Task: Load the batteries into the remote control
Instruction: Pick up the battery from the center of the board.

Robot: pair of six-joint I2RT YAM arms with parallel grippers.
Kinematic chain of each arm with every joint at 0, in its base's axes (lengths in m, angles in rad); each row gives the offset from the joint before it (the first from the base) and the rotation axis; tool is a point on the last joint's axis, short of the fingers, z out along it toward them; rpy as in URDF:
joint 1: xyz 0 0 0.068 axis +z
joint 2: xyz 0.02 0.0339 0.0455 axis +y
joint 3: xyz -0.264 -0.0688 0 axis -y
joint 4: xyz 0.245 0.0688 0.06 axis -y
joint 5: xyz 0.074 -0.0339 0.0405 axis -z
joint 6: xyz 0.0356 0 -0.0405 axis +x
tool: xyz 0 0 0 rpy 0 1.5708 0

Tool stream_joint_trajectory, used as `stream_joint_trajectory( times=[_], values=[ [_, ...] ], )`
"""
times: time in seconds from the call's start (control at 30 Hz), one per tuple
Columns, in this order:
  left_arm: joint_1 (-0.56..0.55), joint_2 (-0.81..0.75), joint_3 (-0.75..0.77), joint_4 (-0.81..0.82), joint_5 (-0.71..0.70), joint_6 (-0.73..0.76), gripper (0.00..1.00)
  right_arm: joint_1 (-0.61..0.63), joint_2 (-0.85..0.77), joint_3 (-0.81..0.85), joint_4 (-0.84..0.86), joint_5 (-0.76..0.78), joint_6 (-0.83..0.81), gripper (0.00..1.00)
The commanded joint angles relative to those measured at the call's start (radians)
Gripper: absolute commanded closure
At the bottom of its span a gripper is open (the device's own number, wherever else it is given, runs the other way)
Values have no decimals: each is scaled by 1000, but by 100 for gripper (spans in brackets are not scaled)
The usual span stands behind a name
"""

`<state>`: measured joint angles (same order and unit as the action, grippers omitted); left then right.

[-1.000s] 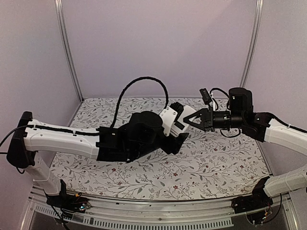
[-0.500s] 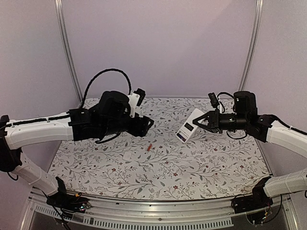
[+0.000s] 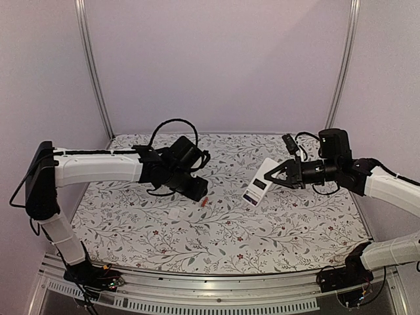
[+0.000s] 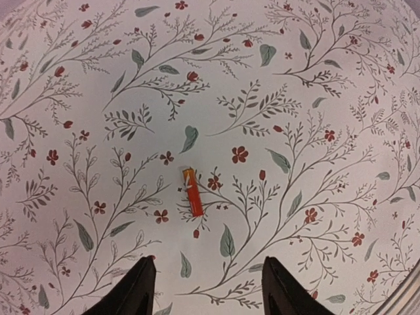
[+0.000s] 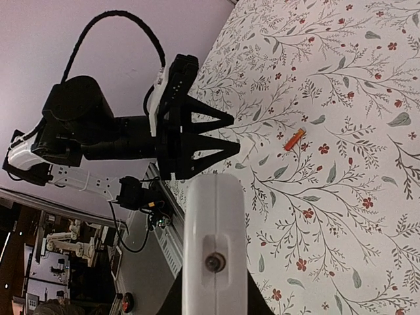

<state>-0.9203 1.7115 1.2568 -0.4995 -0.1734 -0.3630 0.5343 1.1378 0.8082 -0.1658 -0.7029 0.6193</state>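
A reddish-orange battery (image 4: 192,191) lies on the floral tablecloth; it also shows in the top view (image 3: 205,201) and the right wrist view (image 5: 294,139). My left gripper (image 4: 210,294) is open and empty, hovering just on the near side of the battery, pointing down (image 3: 197,190). My right gripper (image 3: 281,174) is shut on the white remote control (image 3: 259,182) and holds it in the air right of centre, its back with the dark recess facing up. In the right wrist view the remote (image 5: 214,243) shows end-on. The dark battery is not in view.
A small flat white plastic piece (image 3: 174,213) lies on the cloth left of the battery. The left arm's black wrist and cable (image 5: 98,131) sit opposite the remote. The table's near edge rail (image 3: 210,302) runs along the bottom.
My left gripper left the remote, swung away to the left, then came down over the reddish-orange battery. The right gripper kept the remote and shifted slightly right and lower.
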Motion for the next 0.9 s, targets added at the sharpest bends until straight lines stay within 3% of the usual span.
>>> stream_joint_trajectory(
  times=[0.0, 0.33, 0.7, 0.87],
  values=[
    [28, 56, 47, -45, 70, 49, 44, -7, -16, -13, -20, -69, -42, 100],
    [52, 178, 108, -60, 125, 76, 51, -7, -15, -14, -74, -90, -77, 100],
    [66, 253, 193, -135, 48, 34, 51, -13, -15, -12, -108, -83, -103, 100],
    [66, 315, 245, -183, -9, -15, 58, -17, -19, -14, -114, -83, -107, 100]
  ],
)
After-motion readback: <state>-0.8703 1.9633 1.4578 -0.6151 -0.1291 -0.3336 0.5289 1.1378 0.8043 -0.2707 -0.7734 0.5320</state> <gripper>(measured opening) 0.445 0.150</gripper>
